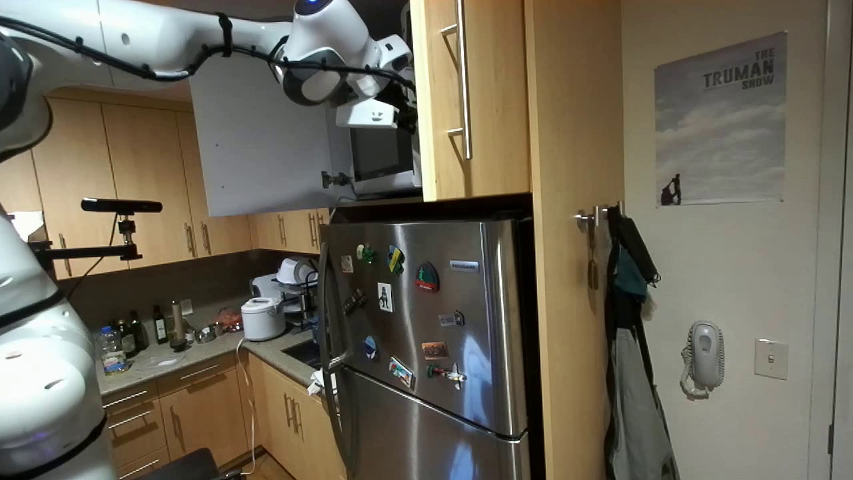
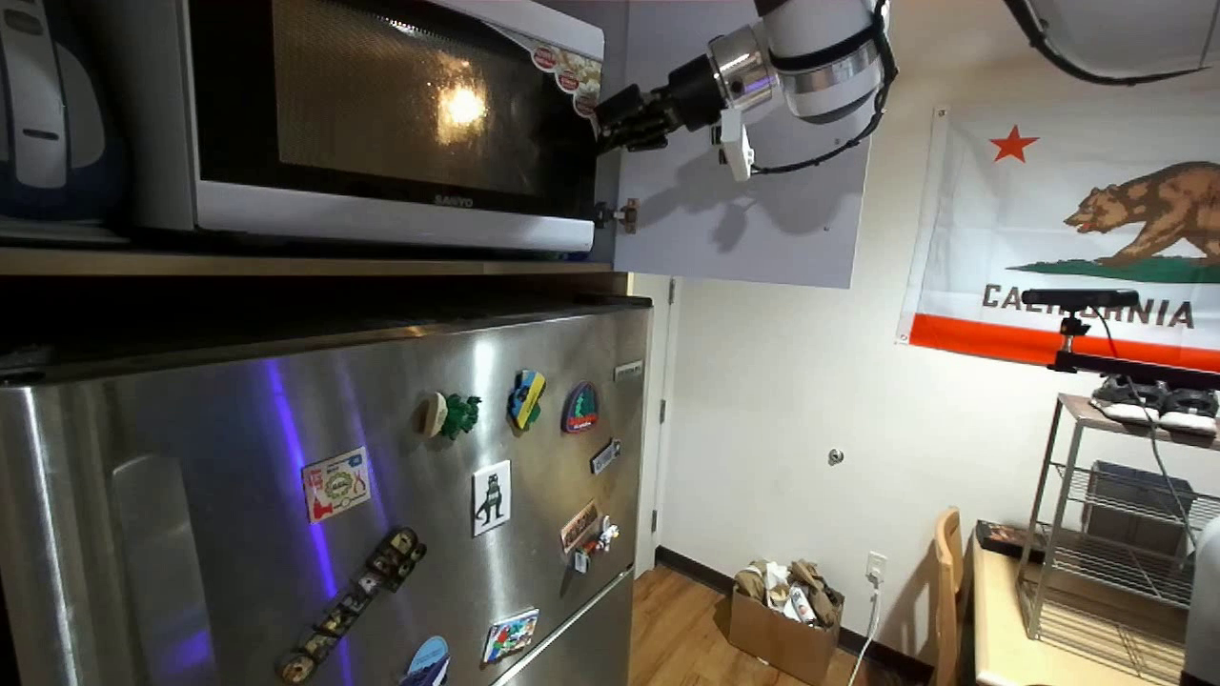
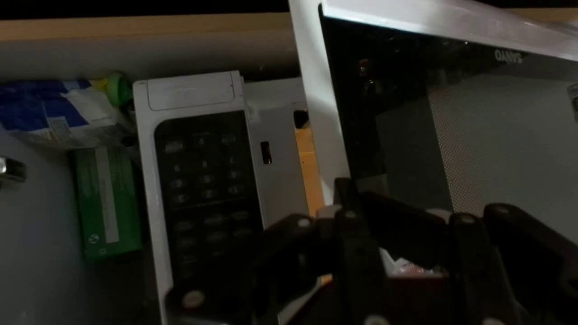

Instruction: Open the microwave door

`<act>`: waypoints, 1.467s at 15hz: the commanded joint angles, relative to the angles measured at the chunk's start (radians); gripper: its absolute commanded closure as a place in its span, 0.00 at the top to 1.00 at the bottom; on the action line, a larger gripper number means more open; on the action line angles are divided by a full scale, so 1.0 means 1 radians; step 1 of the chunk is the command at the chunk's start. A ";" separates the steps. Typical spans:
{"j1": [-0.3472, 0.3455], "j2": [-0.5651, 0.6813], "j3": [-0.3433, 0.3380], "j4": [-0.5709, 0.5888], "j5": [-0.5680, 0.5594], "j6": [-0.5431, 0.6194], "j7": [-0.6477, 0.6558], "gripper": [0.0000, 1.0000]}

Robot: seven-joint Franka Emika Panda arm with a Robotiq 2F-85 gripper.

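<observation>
In an exterior view, the microwave [image 2: 162,143] sits on a shelf [image 2: 305,264] above the fridge [image 2: 424,467], with the microwave door [image 2: 400,105] spanning its front, broad and flat. The black claw [image 2: 610,124] is at the side edge of the door, near a sticker [image 2: 567,76] on the upper corner; the hinge presumably lies along the far side. In the wrist view, where the lettering stands upside down, the door is ajar: its pale frame [image 3: 323,108] is apart from the keypad [image 3: 205,180]. The fingers [image 3: 350,221] overlap the frame from below and are shut, but the picture is too dark to settle whether they touch or hold anything. The latch seems free, so the door should swing lightly, the hinge carrying its weight. The frame looks stiff and smooth, likely to slip in a pinch, and the window [image 3: 487,144] is best spared hard pressure. The better hold is probably behind the free rim, hooked and drawn outward in an arc. In an exterior view, the arm [image 1: 173,40] reaches across high up, and a wooden cupboard door [image 1: 490,100] hides part of the microwave and apparently the claw's tips. A sharp tug could drag the whole microwave forward, so a slow pull suits it.
</observation>
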 commanded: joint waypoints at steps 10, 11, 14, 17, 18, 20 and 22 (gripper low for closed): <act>0.095 -0.196 0.012 -0.226 -0.095 0.053 0.013 0.05; 0.101 -0.207 0.009 -0.235 -0.102 0.055 0.014 0.05; 0.119 -0.235 0.002 -0.261 -0.114 0.061 0.016 0.04; 0.137 -0.262 -0.008 -0.284 -0.127 0.062 0.017 0.05; 0.142 -0.270 -0.009 -0.291 -0.131 0.061 0.017 0.04; 0.152 -0.287 -0.013 -0.309 -0.140 0.059 0.016 0.05; 0.161 -0.306 -0.014 -0.331 -0.151 0.058 0.013 0.04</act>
